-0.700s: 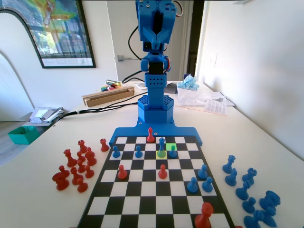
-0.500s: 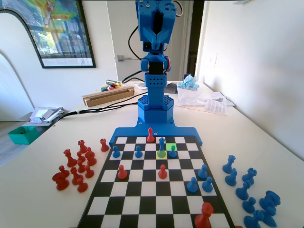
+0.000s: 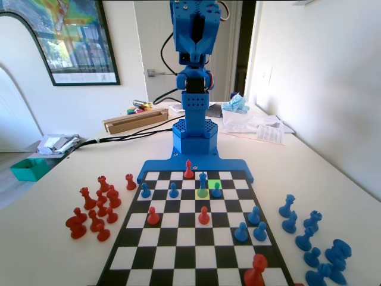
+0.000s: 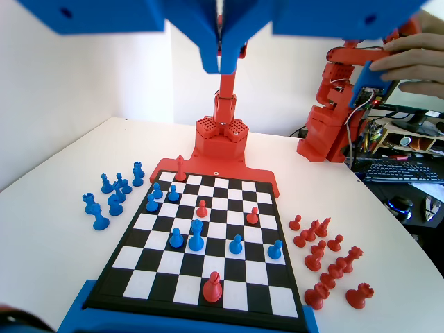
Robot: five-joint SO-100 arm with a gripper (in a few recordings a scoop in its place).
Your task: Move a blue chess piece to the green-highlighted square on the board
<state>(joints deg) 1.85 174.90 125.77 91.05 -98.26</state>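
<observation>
The blue chess piece (image 3: 203,181), tall and slim, stands on the yellow-lit cell of the board (image 3: 178,262); in the wrist view the blue chess piece (image 4: 196,235) is near the middle of the board (image 4: 149,286). The green-highlighted square (image 3: 214,183) lies one cell right and one row farther, partly behind a blue pawn (image 3: 217,190). My gripper (image 3: 194,36) is held high on the folded arm, far above the board. In the wrist view the gripper (image 4: 222,54) is shut with its jaws together and nothing between them.
Red pieces (image 3: 203,214) and blue pawns (image 3: 240,232) are scattered over the board. Off-board red pieces (image 3: 95,208) cluster at the left and blue ones (image 3: 309,238) at the right in the fixed view. A cardboard box (image 3: 136,120) and papers lie behind the base.
The arm's upper part held still. No piece has moved.
</observation>
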